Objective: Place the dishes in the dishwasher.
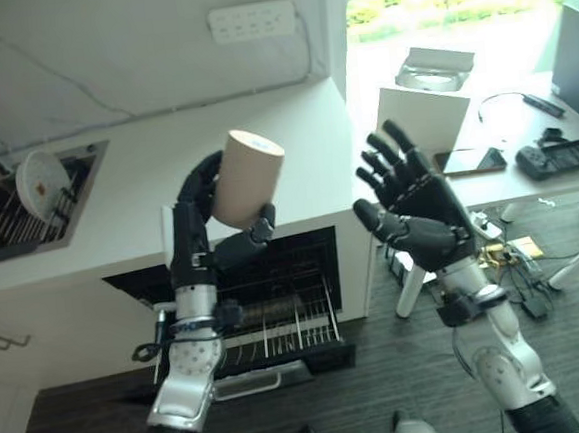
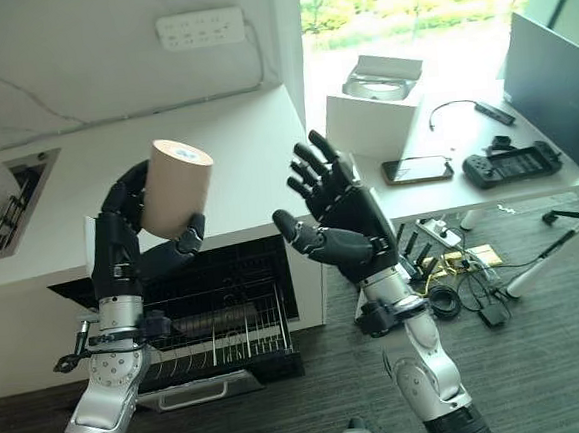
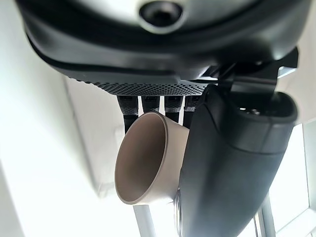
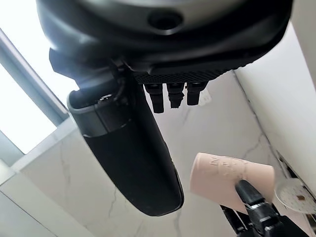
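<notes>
My left hand [image 1: 203, 223] is raised in front of the counter, shut on a beige cup [image 1: 245, 177] that is held upside down, base upward. The left wrist view looks into the cup's [image 3: 148, 158] open mouth between thumb and fingers. My right hand [image 1: 419, 206] is raised beside it, open, fingers spread and holding nothing; its wrist view catches the cup [image 4: 229, 178] a short way off. Below both hands the dishwasher rack [image 1: 278, 323] is pulled out, its silvery wire tines showing. A white plate [image 1: 41, 183] stands in the sink rack at the left.
A white counter [image 1: 148, 203] runs above the dishwasher, with a sink [image 1: 8, 214] at its left end. To the right stands a low table [image 2: 467, 177] with a white box [image 2: 376, 109], a phone and a game controller. Cables and a power strip [image 2: 442, 240] lie on the floor beneath.
</notes>
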Robot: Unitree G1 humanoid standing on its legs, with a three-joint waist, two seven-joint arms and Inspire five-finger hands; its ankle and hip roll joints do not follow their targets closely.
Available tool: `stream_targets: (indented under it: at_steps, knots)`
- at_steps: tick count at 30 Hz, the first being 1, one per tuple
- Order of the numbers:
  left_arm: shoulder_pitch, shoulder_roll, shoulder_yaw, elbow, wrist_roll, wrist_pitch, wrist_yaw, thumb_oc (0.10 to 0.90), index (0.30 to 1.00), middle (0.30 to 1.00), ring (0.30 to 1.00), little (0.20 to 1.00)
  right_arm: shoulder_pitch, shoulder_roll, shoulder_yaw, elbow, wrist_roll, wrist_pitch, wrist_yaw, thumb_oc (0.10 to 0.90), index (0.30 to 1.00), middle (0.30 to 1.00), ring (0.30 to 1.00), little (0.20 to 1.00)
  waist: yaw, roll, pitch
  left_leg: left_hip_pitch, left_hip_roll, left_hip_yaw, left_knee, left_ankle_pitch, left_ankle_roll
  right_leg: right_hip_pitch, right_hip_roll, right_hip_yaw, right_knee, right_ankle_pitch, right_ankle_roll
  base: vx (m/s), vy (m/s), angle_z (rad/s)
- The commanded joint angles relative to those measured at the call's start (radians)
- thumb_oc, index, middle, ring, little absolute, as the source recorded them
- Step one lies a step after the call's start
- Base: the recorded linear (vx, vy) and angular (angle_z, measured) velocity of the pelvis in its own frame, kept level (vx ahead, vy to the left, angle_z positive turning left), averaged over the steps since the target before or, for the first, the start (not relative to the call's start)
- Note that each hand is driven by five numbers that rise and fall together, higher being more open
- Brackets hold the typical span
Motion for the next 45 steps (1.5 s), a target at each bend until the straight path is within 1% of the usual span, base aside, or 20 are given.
stream_targets:
  at_steps: [1,3,4,6,7,8,9,10,12,13,14,15,19,23,25,29,31,34,38,45]
  knots:
    - [-0.117,0.036,0.016,-0.076,0.065,-0.158,0.07,0.4,0.3,0.3,0.3,0.3,-0.091,0.04,-0.032,-0.115,0.079,-0.021,0.054,0.8,0.9,0.9,0.9,0.9,0.023,-0.036,-0.054,0.011,0.014,-0.123,0.08,-0.199,-0.025,-0.004,-0.063,-0.046,0.062,-0.125,0.071,0.02,-0.066,0.16]
    - [-0.111,0.03,0.006,-0.084,0.109,-0.159,0.097,0.4,0.3,0.3,0.3,0.3,-0.105,0.041,-0.009,-0.122,0.07,-0.01,0.043,0.8,0.9,0.9,0.9,0.9,0.033,-0.039,-0.056,0.007,0.016,-0.129,0.08,-0.198,-0.026,-0.003,-0.063,-0.053,0.062,-0.127,0.07,0.0,-0.063,0.22]
    - [-0.111,0.029,-0.004,-0.088,0.145,-0.156,0.125,0.4,0.3,0.3,0.3,0.3,-0.126,0.04,0.014,-0.124,0.075,-0.006,0.022,0.8,0.9,0.9,0.9,0.9,0.04,-0.041,-0.056,0.003,0.018,-0.132,0.08,-0.196,-0.028,-0.002,-0.064,-0.059,0.062,-0.127,0.068,0.0,-0.079,0.17]
    - [-0.113,0.029,-0.016,-0.086,0.164,-0.154,0.161,0.4,0.3,0.3,0.3,0.3,-0.165,0.046,0.045,-0.122,0.06,-0.006,-0.026,0.8,0.9,0.9,0.9,0.9,0.055,-0.043,-0.057,-0.001,0.021,-0.137,0.08,-0.193,-0.03,0.002,-0.067,-0.069,0.062,-0.13,0.065,0.01,-0.075,0.19]
    - [-0.116,0.027,-0.019,-0.085,0.184,-0.149,0.195,0.4,0.3,0.3,0.3,0.3,-0.202,0.056,0.072,-0.117,0.03,-0.015,-0.089,0.8,0.9,0.9,0.9,0.9,0.07,-0.043,-0.059,-0.003,0.023,-0.142,0.08,-0.191,-0.032,0.007,-0.069,-0.08,0.062,-0.132,0.062,0.03,-0.07,0.26]
    - [-0.116,0.028,-0.019,-0.085,0.208,-0.148,0.216,0.4,0.3,0.3,0.3,0.3,-0.22,0.06,0.084,-0.112,0.027,-0.012,-0.114,0.8,0.9,0.9,0.9,0.9,0.077,-0.043,-0.06,-0.004,0.024,-0.147,0.08,-0.189,-0.035,0.011,-0.071,-0.087,0.062,-0.134,0.061,0.04,-0.084,0.24]
    - [-0.115,0.031,-0.023,-0.091,0.257,-0.138,0.245,0.4,0.3,0.3,0.3,0.3,-0.247,0.065,0.104,-0.11,0.041,0.006,-0.145,0.8,0.9,0.9,0.9,0.9,0.09,-0.043,-0.062,-0.006,0.025,-0.151,0.08,-0.187,-0.036,0.016,-0.073,-0.095,0.062,-0.136,0.06,0.04,-0.065,0.34]
    - [-0.115,0.035,-0.023,-0.09,0.281,-0.139,0.26,0.4,0.3,0.3,0.3,0.3,-0.263,0.067,0.114,-0.106,0.052,0.014,-0.15,0.8,0.9,0.9,0.9,0.9,0.097,-0.044,-0.062,-0.006,0.026,-0.153,0.08,-0.185,-0.037,0.019,-0.075,-0.101,0.062,-0.136,0.058,0.05,-0.085,0.4]
    - [-0.13,0.047,-0.039,-0.077,0.402,-0.116,0.355,0.4,0.3,0.3,0.3,0.3,-0.32,0.083,0.148,-0.099,0.062,0.034,-0.161,0.8,0.9,0.9,0.9,0.9,0.119,-0.045,-0.066,-0.011,0.037,-0.151,0.08,-0.178,-0.042,0.03,-0.082,-0.127,0.062,-0.14,0.054,0.06,-0.086,0.35]
    - [-0.13,0.046,-0.043,-0.07,0.422,-0.1,0.394,0.4,0.3,0.3,0.3,0.3,-0.336,0.084,0.159,-0.088,0.065,0.027,-0.167,0.8,0.9,0.9,0.9,0.9,0.123,-0.047,-0.066,-0.013,0.041,-0.151,0.08,-0.176,-0.046,0.032,-0.082,-0.13,0.062,-0.14,0.054,0.07,-0.085,0.36]
    - [-0.153,0.055,-0.06,-0.027,0.421,-0.105,0.446,0.4,0.3,0.3,0.3,0.3,-0.364,0.086,0.18,-0.09,0.084,0.035,-0.197,0.8,0.9,0.9,0.9,0.9,0.129,-0.048,-0.071,-0.017,0.045,-0.157,0.08,-0.173,-0.049,0.033,-0.083,-0.135,0.062,-0.14,0.056,0.05,-0.084,0.36]
    - [-0.153,0.048,-0.067,-0.029,0.451,-0.101,0.477,0.4,0.3,0.3,0.3,0.3,-0.384,0.081,0.18,-0.079,0.107,0.033,-0.203,0.8,0.9,0.9,0.9,0.9,0.136,-0.051,-0.071,-0.022,0.045,-0.167,0.08,-0.17,-0.053,0.033,-0.085,-0.143,0.062,-0.138,0.057,0.05,-0.08,0.2]
    - [-0.155,0.039,-0.082,-0.008,0.527,-0.111,0.535,0.4,0.3,0.3,0.3,0.3,-0.422,0.096,0.189,-0.045,0.101,0.012,-0.228,0.8,0.9,0.9,0.9,0.9,0.147,-0.053,-0.072,-0.026,0.047,-0.173,0.08,-0.167,-0.054,0.039,-0.088,-0.156,0.062,-0.138,0.054,0.04,-0.022,0.11]
    - [-0.16,0.03,-0.084,0.006,0.608,-0.105,0.603,0.4,0.3,0.3,0.3,0.3,-0.452,0.114,0.185,-0.048,0.118,0.049,-0.253,0.8,0.9,0.9,0.9,0.9,0.156,-0.054,-0.073,-0.029,0.044,-0.183,0.08,-0.166,-0.053,0.042,-0.088,-0.155,0.062,-0.139,0.05,0.04,-0.001,0.0]
    - [-0.156,0.024,-0.082,0.008,0.65,-0.103,0.65,0.4,0.3,0.3,0.3,0.3,-0.458,0.12,0.19,-0.046,0.128,0.053,-0.253,0.8,0.9,0.9,0.9,0.9,0.162,-0.057,-0.071,-0.031,0.042,-0.187,0.08,-0.165,-0.053,0.043,-0.089,-0.157,0.062,-0.138,0.05,0.02,-0.002,0.01]
    - [-0.18,0.018,-0.087,0.016,0.688,-0.076,0.687,0.4,0.3,0.3,0.3,0.3,-0.474,0.142,0.202,-0.037,0.151,0.062,-0.267,0.8,0.9,0.9,0.9,0.9,0.167,-0.061,-0.074,-0.03,0.042,-0.186,0.08,-0.166,-0.052,0.044,-0.096,-0.163,0.062,-0.135,0.052,0.03,-0.008,0.09]
    - [-0.17,0.012,-0.088,0.008,0.72,-0.09,0.705,0.4,0.3,0.3,0.3,0.3,-0.483,0.147,0.207,-0.028,0.162,0.068,-0.276,0.8,0.9,0.9,0.9,0.9,0.174,-0.064,-0.072,-0.032,0.045,-0.185,0.08,-0.166,-0.052,0.043,-0.101,-0.168,0.062,-0.134,0.052,0.02,-0.005,0.05]
    - [-0.173,0.007,-0.089,0.007,0.731,-0.097,0.712,0.4,0.3,0.3,0.3,0.3,-0.503,0.163,0.22,-0.006,0.171,0.086,-0.278,0.8,0.9,0.9,0.9,0.9,0.181,-0.066,-0.072,-0.031,0.04,-0.192,0.08,-0.165,-0.052,0.046,-0.102,-0.169,0.062,-0.132,0.052,0.04,0.011,0.06]
    - [-0.179,0.007,-0.103,0.004,0.715,-0.093,0.692,0.4,0.3,0.3,0.3,0.3,-0.525,0.177,0.239,0.013,0.186,0.1,-0.276,0.8,0.9,0.9,0.9,0.9,0.189,-0.068,-0.075,-0.03,0.039,-0.196,0.08,-0.164,-0.051,0.047,-0.105,-0.171,0.062,-0.13,0.052,0.02,0.008,0.05]
    - [-0.187,0.003,-0.127,0.012,0.705,-0.08,0.687,0.4,0.3,0.3,0.3,0.3,-0.561,0.19,0.245,0.022,0.191,0.102,-0.287,0.8,0.9,0.9,0.9,0.9,0.197,-0.072,-0.074,-0.029,0.037,-0.199,0.08,-0.164,-0.051,0.048,-0.107,-0.176,0.062,-0.127,0.053,0.0,-0.003,0.02]
